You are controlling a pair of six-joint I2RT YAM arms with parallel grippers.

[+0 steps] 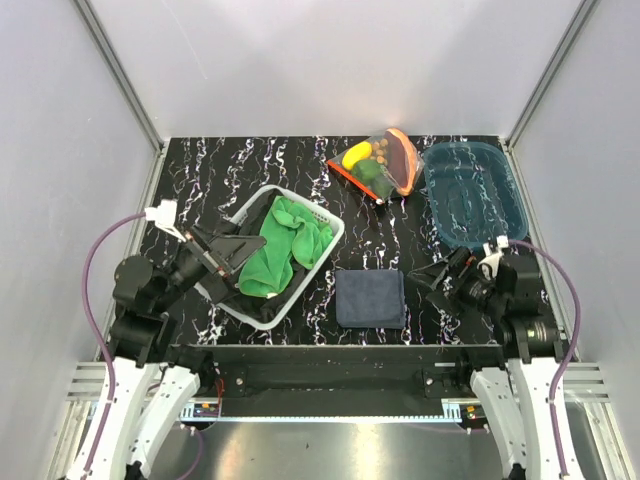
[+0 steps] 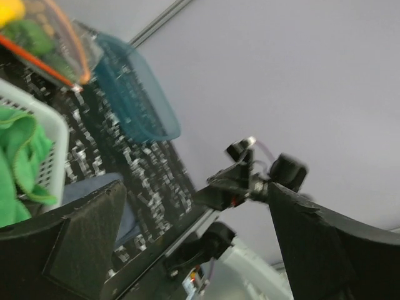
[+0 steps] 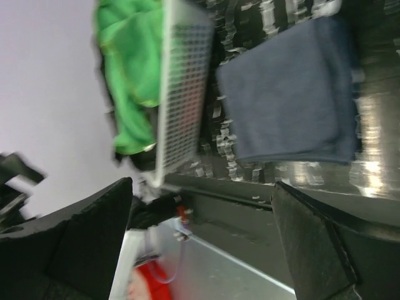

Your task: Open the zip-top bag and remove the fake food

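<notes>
Probably a robotics lab test cell: pale panel walls (image 1: 330, 60), aluminium extrusion posts (image 1: 118, 70), black marbled table (image 1: 230, 170), two bolted-down arms (image 1: 150, 290) trailing purple cables (image 1: 92, 270).

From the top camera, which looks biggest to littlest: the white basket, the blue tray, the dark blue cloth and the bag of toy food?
1. White basket and blue tray: the basket looks bigger.
2. Dark blue cloth and zip-top bag: both smaller, and too alike to rank.

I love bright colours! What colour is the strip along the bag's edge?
Orange-red. The zip strip shows best from the top external view.
</notes>
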